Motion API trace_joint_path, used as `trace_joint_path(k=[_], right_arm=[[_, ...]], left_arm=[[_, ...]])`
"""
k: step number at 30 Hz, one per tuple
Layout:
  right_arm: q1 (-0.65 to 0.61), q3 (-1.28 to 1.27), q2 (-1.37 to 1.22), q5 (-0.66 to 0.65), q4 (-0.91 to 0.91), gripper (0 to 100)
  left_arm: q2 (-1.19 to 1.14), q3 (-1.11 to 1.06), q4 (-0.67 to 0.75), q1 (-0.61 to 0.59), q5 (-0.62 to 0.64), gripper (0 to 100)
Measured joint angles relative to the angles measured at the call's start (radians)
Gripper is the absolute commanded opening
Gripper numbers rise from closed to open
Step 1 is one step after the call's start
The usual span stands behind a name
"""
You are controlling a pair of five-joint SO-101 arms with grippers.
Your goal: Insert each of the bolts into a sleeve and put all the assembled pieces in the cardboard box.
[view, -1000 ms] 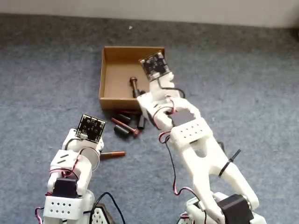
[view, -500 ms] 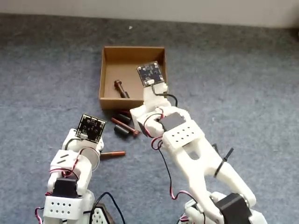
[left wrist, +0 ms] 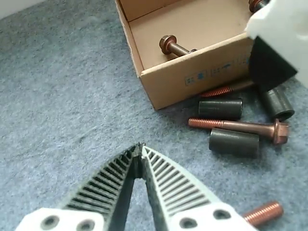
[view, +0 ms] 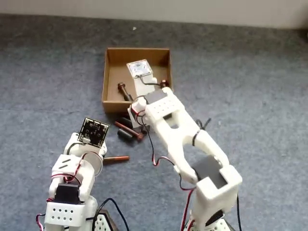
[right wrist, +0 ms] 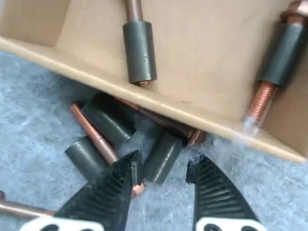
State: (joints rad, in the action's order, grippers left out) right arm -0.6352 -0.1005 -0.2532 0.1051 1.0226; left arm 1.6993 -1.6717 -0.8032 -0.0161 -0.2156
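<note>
R tool (right wrist: 166, 166) spread over a loose sleeve (right wrist: 168, 144) by box (right wrist: 207, 62) front wall, prob. lining up a pick. L tool (left wrist: 140, 155) pressed together, empty, idle near a bolt (left wrist: 262, 212).

You're seeing grey-blue carpet (view: 269, 86) covering whole work surface, pale strip (view: 192, 9) running along far edge, tiny white speck (view: 134, 28) lying on carpet near strip.

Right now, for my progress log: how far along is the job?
Done: two assembled pieces lie in the box. In hand: nothing; the right gripper hangs open over a loose sleeve, the left gripper is shut and empty. Left: three bolts and three sleeves on the carpet by the box.
</note>
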Motion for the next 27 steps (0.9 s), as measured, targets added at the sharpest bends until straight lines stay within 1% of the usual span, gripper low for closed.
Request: trace_joint_path(k=[6, 11, 17, 22, 27], right_arm=[[0.0, 0.074, -0.107, 0.002, 0.015, 14.2], [0.002, 0.084, -0.124, 0.089, 0.015, 14.2], [0.002, 0.084, -0.126, 0.109, 0.017, 14.2], [-0.002, 0.084, -0.14, 0.11, 0.124, 14.2], [-0.002, 0.101, -0.146, 0.11, 0.147, 14.2]], left_arm=[[0.0, 0.0, 0.0, 0.0, 0.0, 1], [0.0, 0.0, 0.0, 0.0, 0.0, 1], [0.0, 0.0, 0.0, 0.0, 0.0, 1], [0.0, 0.0, 0.0, 0.0, 0.0, 1], [0.0, 0.0, 0.0, 0.0, 0.0, 1]])
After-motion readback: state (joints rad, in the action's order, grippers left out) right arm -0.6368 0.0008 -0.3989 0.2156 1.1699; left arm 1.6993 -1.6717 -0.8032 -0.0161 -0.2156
